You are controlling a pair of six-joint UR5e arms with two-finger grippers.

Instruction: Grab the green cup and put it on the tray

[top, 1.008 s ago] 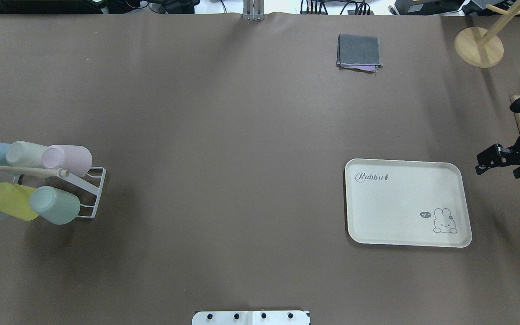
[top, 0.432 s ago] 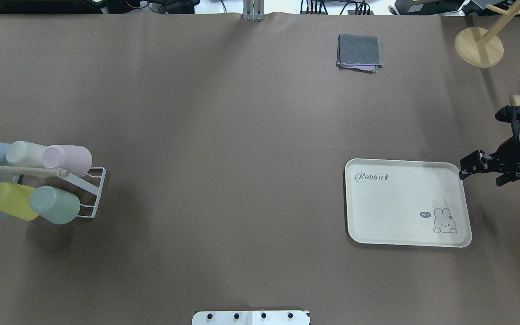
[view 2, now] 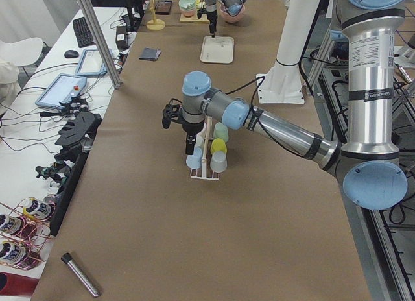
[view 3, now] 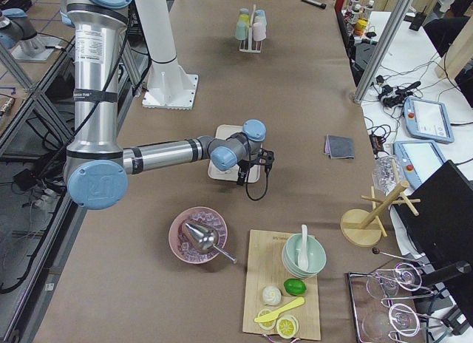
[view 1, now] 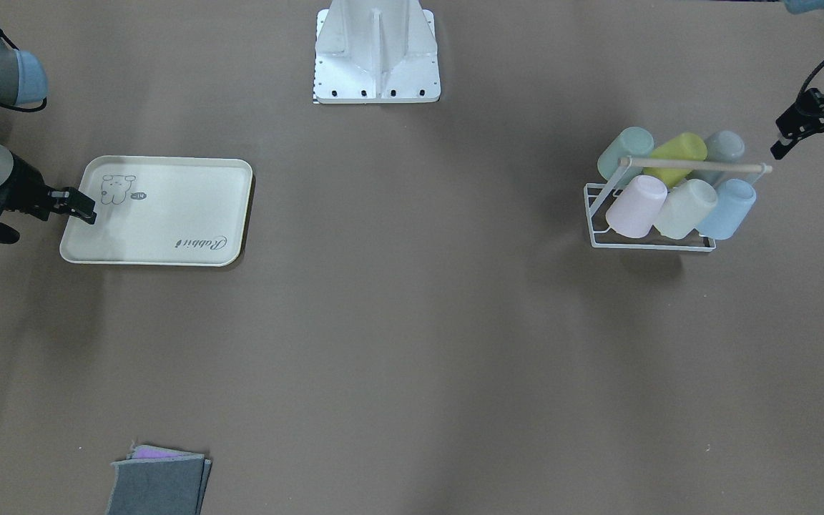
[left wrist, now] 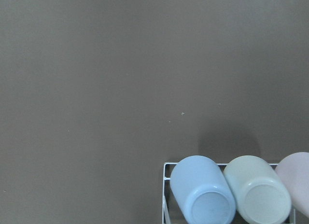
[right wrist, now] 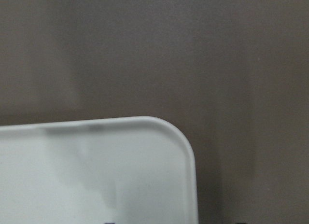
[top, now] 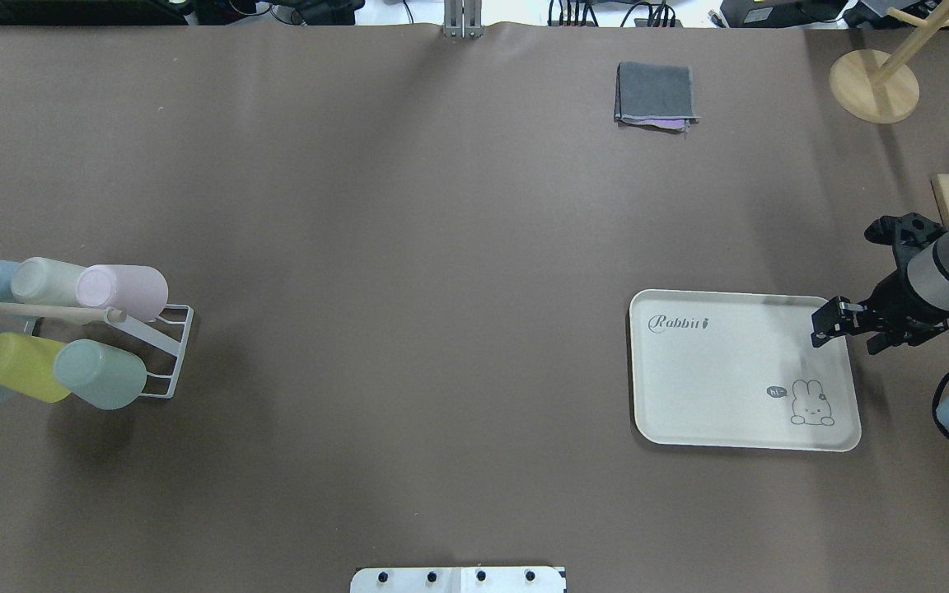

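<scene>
The right arm [top: 948,263] reaches in low from the right edge. Its grey forearm is nearly level and the wrist is bent so that the right gripper [top: 847,333] points straight down, jaws apart and holding nothing. The left arm [view 2: 279,129] stretches far out to the left with the forearm sloping down. The left gripper [view 1: 809,143] likewise points down, jaws apart and empty.
</scene>
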